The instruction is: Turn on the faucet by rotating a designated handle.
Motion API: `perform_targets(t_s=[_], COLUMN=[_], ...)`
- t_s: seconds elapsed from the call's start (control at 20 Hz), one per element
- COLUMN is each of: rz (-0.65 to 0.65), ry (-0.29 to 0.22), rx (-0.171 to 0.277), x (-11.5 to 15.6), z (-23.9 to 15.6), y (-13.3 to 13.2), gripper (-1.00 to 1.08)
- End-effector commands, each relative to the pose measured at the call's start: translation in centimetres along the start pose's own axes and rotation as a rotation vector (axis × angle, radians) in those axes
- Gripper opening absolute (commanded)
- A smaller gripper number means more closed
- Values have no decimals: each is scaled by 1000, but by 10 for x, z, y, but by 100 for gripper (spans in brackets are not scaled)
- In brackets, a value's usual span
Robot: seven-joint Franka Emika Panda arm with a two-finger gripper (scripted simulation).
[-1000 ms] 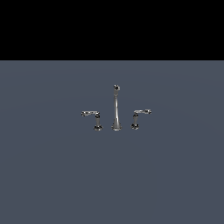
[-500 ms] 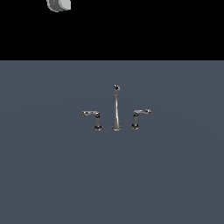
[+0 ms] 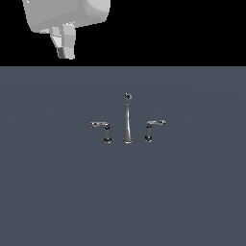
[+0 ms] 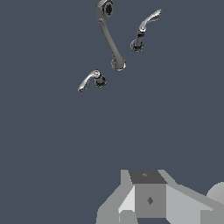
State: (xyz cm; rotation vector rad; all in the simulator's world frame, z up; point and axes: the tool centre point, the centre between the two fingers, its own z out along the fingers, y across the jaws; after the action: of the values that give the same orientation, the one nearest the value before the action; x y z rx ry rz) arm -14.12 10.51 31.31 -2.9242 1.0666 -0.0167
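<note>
- Chrome faucet [image 3: 128,120] stands upright at frame centre.
- Its handle [image 3: 102,128] reaches horizontally toward the exterior view's left.
- White gripper [image 3: 65,45] hangs upper left; jaw state unclear.

Flat, even, shadowless render; coarse pixels, black background band.

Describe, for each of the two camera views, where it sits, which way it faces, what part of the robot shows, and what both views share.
Exterior view: off the arm, facing the faucet head-on; the gripper enters at the upper left of the picture.
Wrist view: on the wrist, looking steeply down at the grey floor; grey parts of the robot's hand show at the picture's edge.
Shared: the spout, the handle and its twin lever.
</note>
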Motion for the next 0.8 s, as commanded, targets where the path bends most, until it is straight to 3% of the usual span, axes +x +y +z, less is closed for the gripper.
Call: perform_targets(t_s=[0.0,0.75], rz=[50,308], ry=[0,0], rx=[1,-4], x=[5,41], z=[14,88], y=[-11,-63], gripper=[-100,-100])
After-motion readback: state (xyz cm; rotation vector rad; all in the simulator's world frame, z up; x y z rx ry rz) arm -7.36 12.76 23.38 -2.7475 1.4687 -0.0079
